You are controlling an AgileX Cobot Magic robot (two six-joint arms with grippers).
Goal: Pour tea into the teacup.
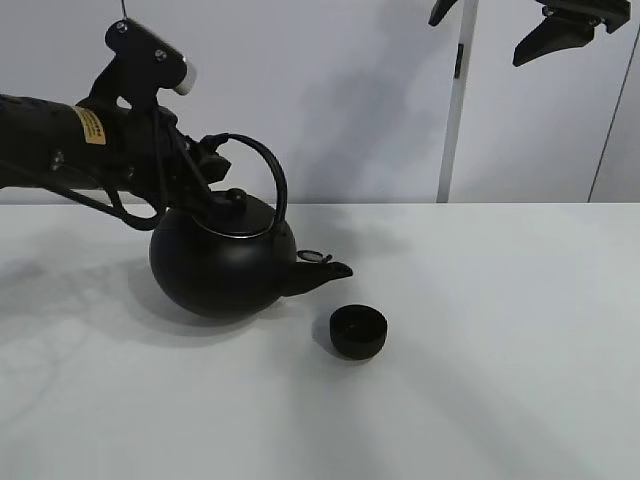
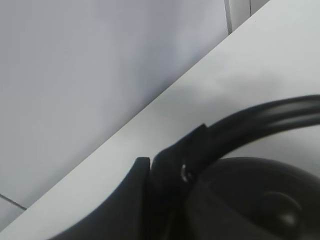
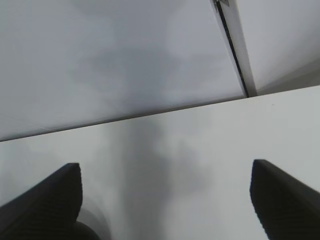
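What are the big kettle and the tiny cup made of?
Kettle: probably cast iron or another dark metal, since it is matte black with a dull sheen.
Teacup: black with a slightly shinier rim, maybe glazed ceramic or metal. The look leaves it open.

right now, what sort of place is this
Probably a robotics test bench, not a kitchen: plain white table, blank white wall panels, and only a black kettle and small teacup as props.
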